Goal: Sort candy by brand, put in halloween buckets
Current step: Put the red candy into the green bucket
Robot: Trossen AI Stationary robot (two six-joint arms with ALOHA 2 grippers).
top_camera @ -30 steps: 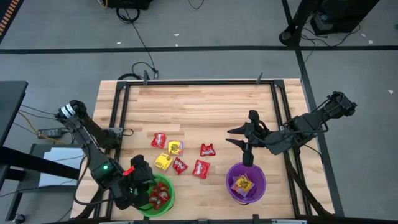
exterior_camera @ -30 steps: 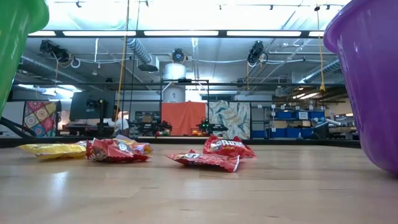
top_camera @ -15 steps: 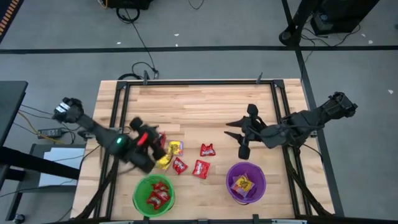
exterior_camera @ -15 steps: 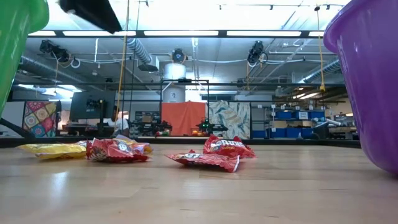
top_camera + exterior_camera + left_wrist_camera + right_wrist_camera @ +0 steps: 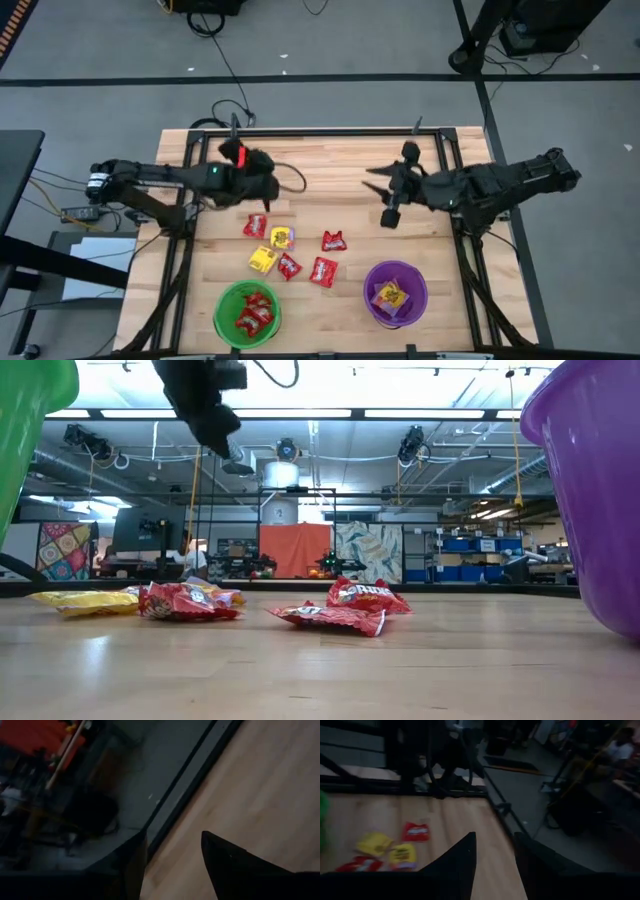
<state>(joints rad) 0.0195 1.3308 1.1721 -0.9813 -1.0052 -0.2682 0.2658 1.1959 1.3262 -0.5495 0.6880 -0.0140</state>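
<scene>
Several red and yellow candy packets lie flat on the wooden table's middle, and the low view shows them as a row. The green bucket at the near edge holds red candy. The purple bucket beside it holds yellow candy. My left gripper hangs above the table on the far side of the candy, open and empty in its wrist view. My right gripper hovers open and empty on the far side of the purple bucket.
A black metal frame runs along the table's far, left and right edges. Bare wood lies between the two grippers. In the low view the bucket walls stand close at both sides.
My left gripper has swung from above the green bucket toward the table's far edge, passing over the candy and turning as it went. My right gripper has drifted a little further from the purple bucket toward the far edge. The candy has not moved.
</scene>
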